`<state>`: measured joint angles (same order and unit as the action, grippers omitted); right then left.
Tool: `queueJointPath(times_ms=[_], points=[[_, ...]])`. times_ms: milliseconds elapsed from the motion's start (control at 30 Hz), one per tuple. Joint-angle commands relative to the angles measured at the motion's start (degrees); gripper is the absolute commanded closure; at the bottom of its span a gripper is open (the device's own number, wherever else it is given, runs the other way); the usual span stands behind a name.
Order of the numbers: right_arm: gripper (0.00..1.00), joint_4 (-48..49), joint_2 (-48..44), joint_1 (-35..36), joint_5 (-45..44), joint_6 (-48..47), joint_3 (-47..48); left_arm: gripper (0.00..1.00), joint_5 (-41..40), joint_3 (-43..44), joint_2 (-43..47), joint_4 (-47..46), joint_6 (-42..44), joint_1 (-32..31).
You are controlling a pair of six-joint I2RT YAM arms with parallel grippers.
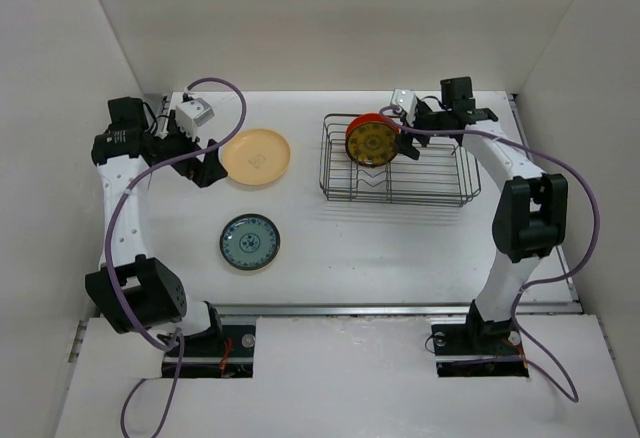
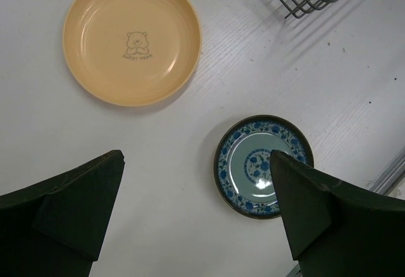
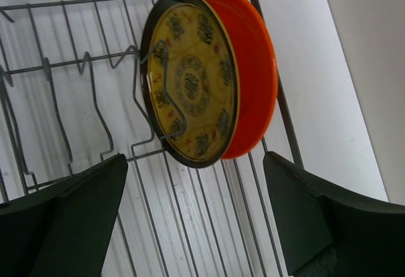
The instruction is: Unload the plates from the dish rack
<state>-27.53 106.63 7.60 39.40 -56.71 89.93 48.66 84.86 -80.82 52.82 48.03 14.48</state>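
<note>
Upright in the thin-wire dish rack [image 1: 440, 174] stand two round plates [image 3: 190, 81].

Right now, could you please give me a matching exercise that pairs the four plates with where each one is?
Things:
1. peach plate
2. blue plate
3. yellow plate
4. orange plate

Places:
A. on edge in the rack, nearest its end
B. flat on the table, flowers round its rim
C. on edge in the rack, right beside the end plate
D. flat on the table, a bear drawn in its middle

Pairs: 1-D, 2-B, 3-C, 4-A.
</note>
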Motion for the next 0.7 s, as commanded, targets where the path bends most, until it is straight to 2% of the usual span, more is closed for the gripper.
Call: queueJointPath(times_ms=[0,200,333,667], points=[[0.08,-5.1,0.9,0.6,7.3,-3.3,4.5,0.0,2.1,-1.4,0.7,-1.6,-1.5,0.0],[0.15,-5.1,2.7,0.6,7.3,-3.3,5.5,0.0,2.1,-0.2,-1.4,-1.6,-2.6,0.0],[0.23,-5.1,4.5,0.6,6.7,-2.2,6.9,0.0,2.1,1.0,-2.7,-1.6,-2.6,-0.5],[0.26,-2.6,7.0,0.6,5.2,1.6,8.9,0.0,1.6,1.5,-2.7,-1.6,-3.6,-1.0]])
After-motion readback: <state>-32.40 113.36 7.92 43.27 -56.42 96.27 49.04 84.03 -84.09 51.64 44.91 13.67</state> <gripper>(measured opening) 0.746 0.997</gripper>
